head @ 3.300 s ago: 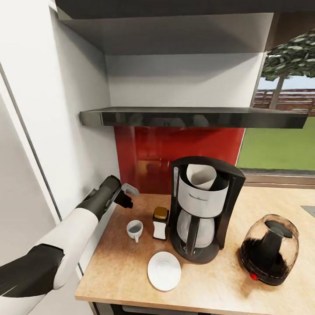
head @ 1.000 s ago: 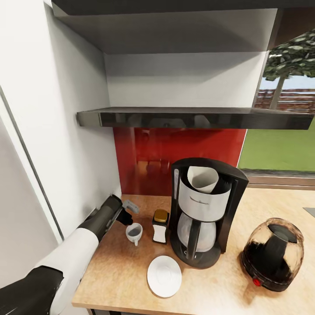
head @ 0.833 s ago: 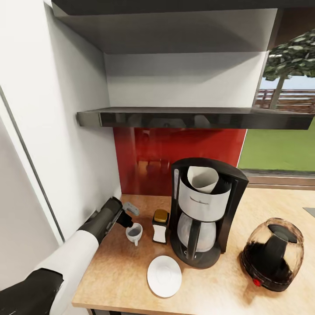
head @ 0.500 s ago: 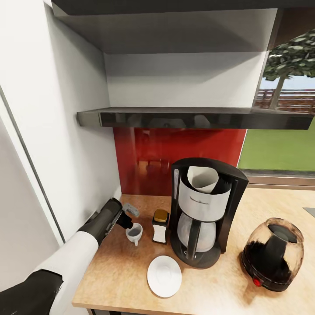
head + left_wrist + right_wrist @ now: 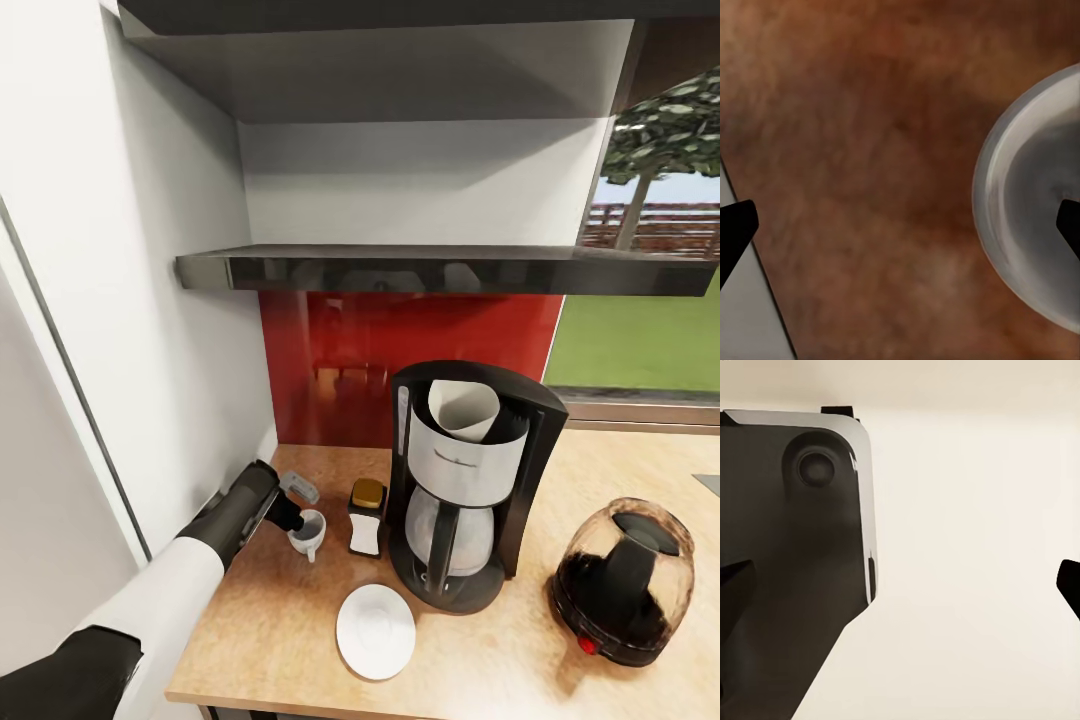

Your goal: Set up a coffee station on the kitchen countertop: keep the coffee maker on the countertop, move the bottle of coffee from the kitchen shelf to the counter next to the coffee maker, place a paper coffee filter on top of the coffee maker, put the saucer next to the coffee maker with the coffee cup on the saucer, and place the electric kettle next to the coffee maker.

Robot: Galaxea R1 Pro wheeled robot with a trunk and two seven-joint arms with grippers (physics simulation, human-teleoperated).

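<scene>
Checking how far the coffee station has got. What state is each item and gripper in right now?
coffee maker: upright on the countertop, carafe in place.
paper coffee filter: sitting in the coffee maker's top.
bottle of coffee: upright, capped, beside the coffee maker.
coffee cup: upright on the countertop, not on the saucer.
saucer: flat, bare.
electric kettle: upright on the countertop.
left gripper: open, one fingertip over the cup.
right gripper: open.

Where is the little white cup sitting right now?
In the head view, the coffee cup stands on the kitchen countertop left of the bottle of coffee, with the left hand right at its rim.
</scene>
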